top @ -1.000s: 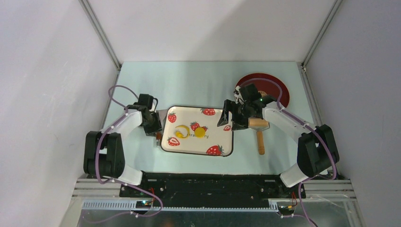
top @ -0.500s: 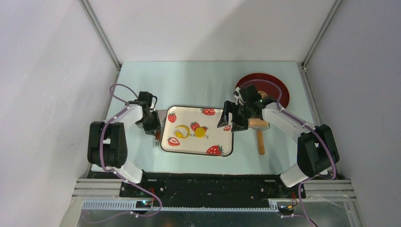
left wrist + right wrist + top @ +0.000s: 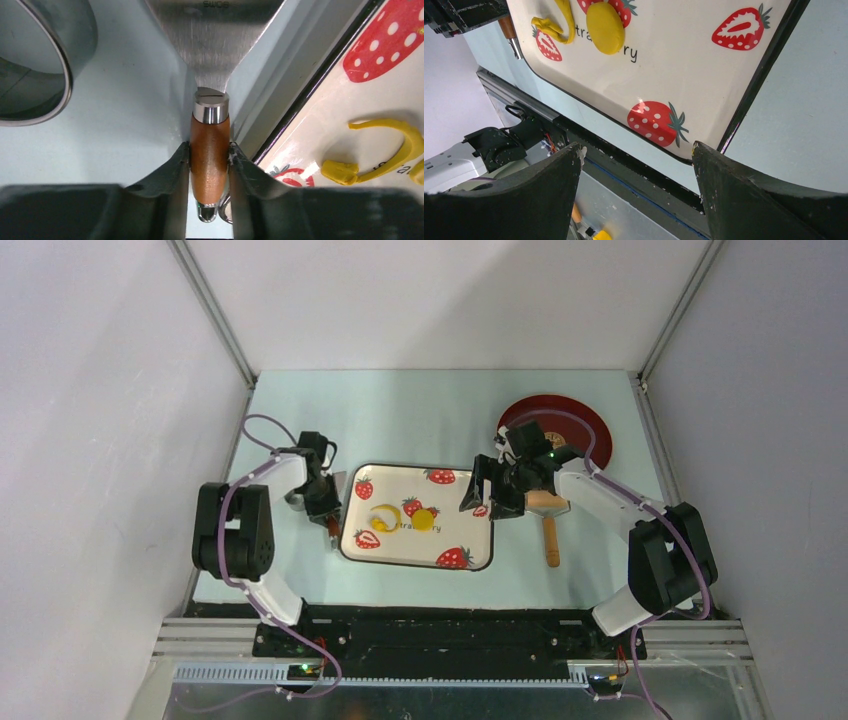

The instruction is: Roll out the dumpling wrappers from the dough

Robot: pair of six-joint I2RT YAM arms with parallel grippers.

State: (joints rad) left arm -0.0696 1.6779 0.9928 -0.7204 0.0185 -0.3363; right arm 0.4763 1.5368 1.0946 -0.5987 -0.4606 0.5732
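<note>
Viewed from above, the strawberry-print tray [image 3: 450,532] lies between the arms. A yellow wrapper disc [image 3: 425,520] sits near its middle, with a ring-shaped dough scrap [image 3: 383,517] just to its left. The left gripper [image 3: 329,515] is at the tray's left edge, and the right gripper [image 3: 479,496] hovers over the right edge. A rolling pin [image 3: 549,537] lies beside the tray.

Left wrist view: the jaws are clamped on the wooden handle [image 3: 209,145] of a metal scraper [image 3: 215,30], which is just beside the tray. A metal ring cutter [image 3: 45,65] stands near.

Right wrist view: the jaws are spread wide and grip nothing, above the tray's corner.
</note>
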